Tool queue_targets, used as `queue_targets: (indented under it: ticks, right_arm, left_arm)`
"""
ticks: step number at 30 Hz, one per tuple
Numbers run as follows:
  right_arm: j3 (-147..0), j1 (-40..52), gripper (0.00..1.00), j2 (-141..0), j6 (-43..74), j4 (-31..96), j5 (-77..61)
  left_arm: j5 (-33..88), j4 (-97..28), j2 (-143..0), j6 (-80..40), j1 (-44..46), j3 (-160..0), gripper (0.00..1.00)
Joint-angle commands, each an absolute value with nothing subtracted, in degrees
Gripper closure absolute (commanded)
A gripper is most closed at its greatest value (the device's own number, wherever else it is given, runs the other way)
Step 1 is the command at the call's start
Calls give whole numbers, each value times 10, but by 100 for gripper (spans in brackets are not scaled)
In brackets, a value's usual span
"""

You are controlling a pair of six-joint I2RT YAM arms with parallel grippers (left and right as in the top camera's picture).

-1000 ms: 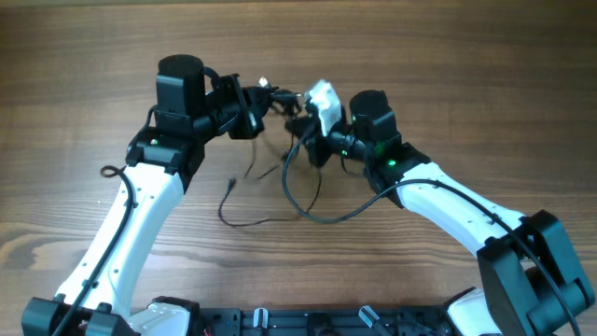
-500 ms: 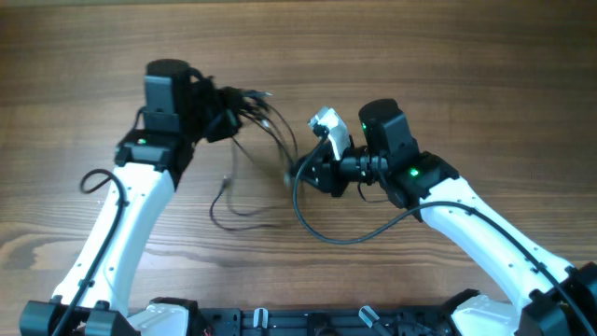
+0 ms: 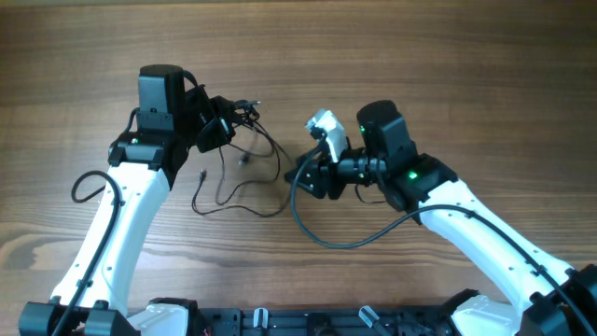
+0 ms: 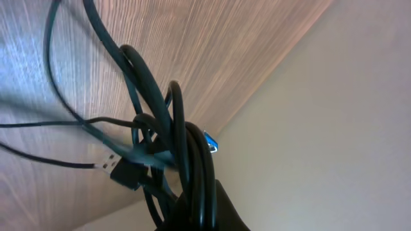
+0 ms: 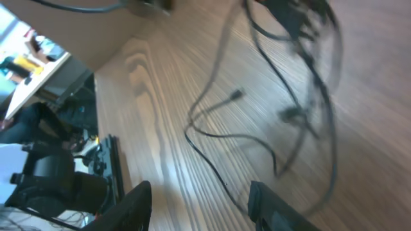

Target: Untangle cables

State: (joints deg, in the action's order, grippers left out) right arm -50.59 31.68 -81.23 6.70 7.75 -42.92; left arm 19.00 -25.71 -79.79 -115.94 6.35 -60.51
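The cables are thin black cords. In the overhead view a knotted clump (image 3: 244,113) hangs at my left gripper (image 3: 224,124), and loose strands (image 3: 235,189) trail down onto the wooden table, one ending in a small plug (image 3: 202,175). In the left wrist view my left gripper (image 4: 209,215) is shut on the clump (image 4: 173,138), which has a dark plug (image 4: 120,171) hanging from it. My right gripper (image 3: 304,175) is to the right of the strands, apart from the clump. In the right wrist view it (image 5: 202,212) is open, with a thin cord (image 5: 212,151) lying on the table ahead of it.
A thicker black wire (image 3: 326,241) attached to the right arm loops over the table below the right gripper. Another arm wire (image 3: 82,187) loops beside the left arm. The robot base rail (image 3: 298,322) runs along the near edge.
The two grippers have drawn apart. My left gripper has moved left with the clump, dragging the loose strands left. My right gripper has moved nearer, away from the clump.
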Motion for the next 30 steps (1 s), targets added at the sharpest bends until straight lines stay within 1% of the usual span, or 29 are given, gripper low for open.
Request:
queue_targets:
  ticks: [1, 3, 6, 9, 11, 12, 13, 18, 20, 22, 23, 25, 27, 30]
  right_arm:
    - [-501, 359, 50, -842, 79, 34, -421]
    - [-501, 377, 50, -866, 77, 3, -377]
    - [-501, 388, 50, -908, 78, -46, -266]
    - [-501, 385, 47, -933, 102, -84, -174]
    - [-501, 383, 38, -943, 133, -99, -112]
    - [-501, 383, 34, -946, 140, -104, -98]
    - [-501, 383, 33, -951, 137, -111, -95]
    - [-501, 374, 32, -957, 135, -124, -39]
    - [-501, 365, 30, -957, 135, -132, -39]
    - [-501, 357, 25, -957, 133, -138, -48]
    - [-501, 352, 24, -957, 122, -143, -68]
    - [-501, 345, 26, -957, 91, -152, -128]
    - [-501, 345, 27, -961, 84, -160, -180]
    - [-501, 345, 33, -962, 73, -154, -204]
  left_arm:
    - [212, -256, -788, -1187, 81, -618, 96]
    - [212, -256, -788, -1187, 90, -618, 96]
    - [213, -256, -788, -1187, 102, -618, 96]
    - [213, -256, -788, -1187, 111, -618, 96]
    - [216, -256, -788, -1187, 114, -618, 96]
    - [219, -256, -788, -1187, 115, -618, 96]
    - [223, -256, -788, -1187, 116, -618, 96]
    - [227, -256, -788, -1187, 121, -618, 96]
    - [227, -256, -788, -1187, 121, -618, 96]
    - [228, -256, -788, -1187, 121, -618, 96]
    - [229, -256, -788, -1187, 121, -618, 96]
    - [236, -256, -788, -1187, 121, -618, 96]
    - [240, -256, -788, -1187, 121, -618, 96]
    - [240, -256, -788, -1187, 122, -618, 96]
